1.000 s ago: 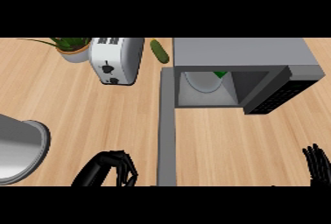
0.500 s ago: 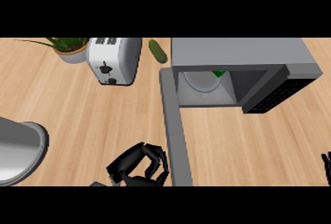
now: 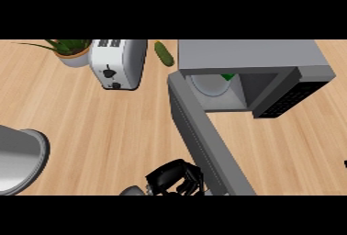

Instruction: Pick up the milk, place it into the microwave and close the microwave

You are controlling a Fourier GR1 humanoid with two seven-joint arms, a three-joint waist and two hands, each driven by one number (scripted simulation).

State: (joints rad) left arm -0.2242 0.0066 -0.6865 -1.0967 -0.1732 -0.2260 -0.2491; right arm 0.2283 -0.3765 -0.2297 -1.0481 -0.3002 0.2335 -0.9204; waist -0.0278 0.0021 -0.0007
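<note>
The grey microwave stands at the back right with its cavity showing. Inside, a green-topped item, probably the milk, stands beside a white turntable plate; most of it is hidden by the roof. The microwave door hangs from its left hinge and slants toward the lower right. My left hand is at the bottom edge with curled fingers, against the door's outer face near its free end, holding nothing. Only a dark sliver of my right hand shows at the right edge.
A white toaster stands at the back left, with a potted plant further left. A green cucumber lies between the toaster and the microwave. A round grey metal bowl sits at the left edge.
My left hand moved right against the door, and the door's free end swung to the right. My right hand slid almost out of view at the right edge.
</note>
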